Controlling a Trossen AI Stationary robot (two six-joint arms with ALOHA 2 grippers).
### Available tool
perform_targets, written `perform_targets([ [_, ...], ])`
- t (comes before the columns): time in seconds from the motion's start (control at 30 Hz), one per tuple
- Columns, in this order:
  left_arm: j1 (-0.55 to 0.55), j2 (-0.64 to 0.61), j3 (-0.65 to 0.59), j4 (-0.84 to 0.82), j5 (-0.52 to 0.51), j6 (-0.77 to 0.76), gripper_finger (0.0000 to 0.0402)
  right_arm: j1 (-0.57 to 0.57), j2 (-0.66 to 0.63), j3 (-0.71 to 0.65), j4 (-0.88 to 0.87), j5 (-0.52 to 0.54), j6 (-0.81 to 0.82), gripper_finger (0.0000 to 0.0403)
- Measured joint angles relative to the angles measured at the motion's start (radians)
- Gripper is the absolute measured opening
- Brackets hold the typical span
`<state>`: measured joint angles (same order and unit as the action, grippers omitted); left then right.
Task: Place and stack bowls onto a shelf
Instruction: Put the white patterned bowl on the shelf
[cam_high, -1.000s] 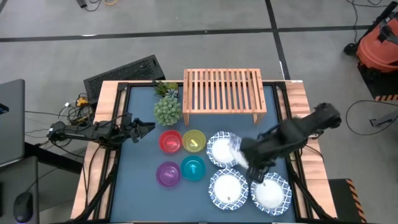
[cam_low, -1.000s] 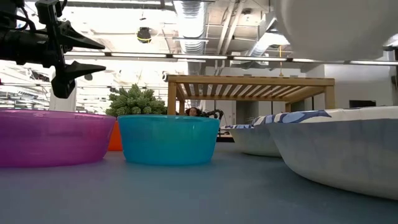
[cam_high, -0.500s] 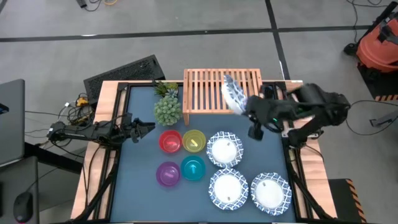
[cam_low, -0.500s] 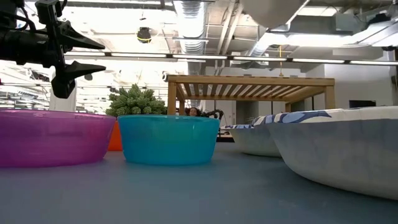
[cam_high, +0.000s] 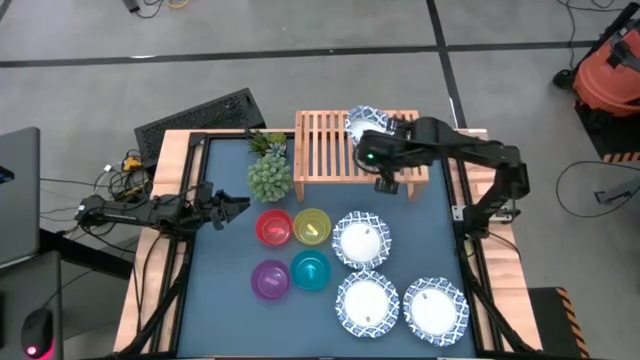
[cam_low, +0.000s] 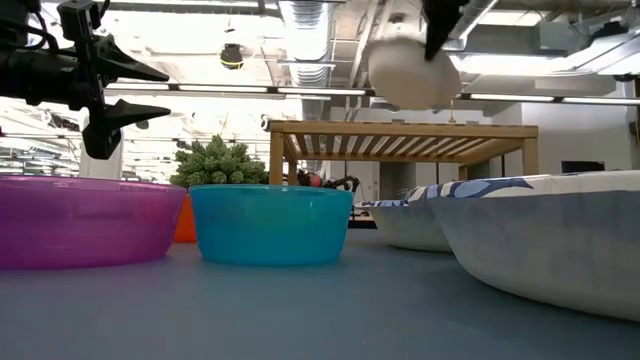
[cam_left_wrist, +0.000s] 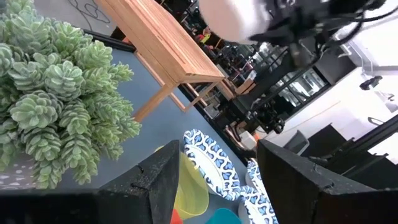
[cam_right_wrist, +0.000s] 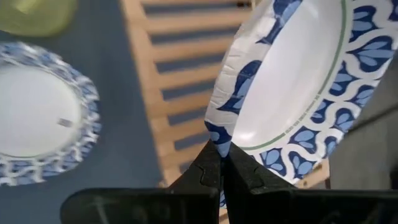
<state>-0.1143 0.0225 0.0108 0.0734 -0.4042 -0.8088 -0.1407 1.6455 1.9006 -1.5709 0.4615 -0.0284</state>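
Bowl | rim pinched in right hand | above shelf

The right arm stretches from the desk's right edge toward its far edge, wrist bent inward. The right gripper hangs above the far-right part of the desk, its jaws pinched closed on the rim of a white bowl. The left arm lies low along the desk's left edge, the left gripper pointing inward, jaws parted.
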Motion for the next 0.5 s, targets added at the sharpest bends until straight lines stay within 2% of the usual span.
perform_targets([
  [0.17,0.0,0.009,0.0,0.002,0.001,-0.007,0.0197,-0.046,-0.011,-0.103,-0.002,0.08,0.056,0.0022],
  [0.5,0.0,0.011,0.0,0.0,-0.012,-0.007,0.0197,-0.049,-0.038,-0.2,0.001,0.06,0.105,0.0022],
])
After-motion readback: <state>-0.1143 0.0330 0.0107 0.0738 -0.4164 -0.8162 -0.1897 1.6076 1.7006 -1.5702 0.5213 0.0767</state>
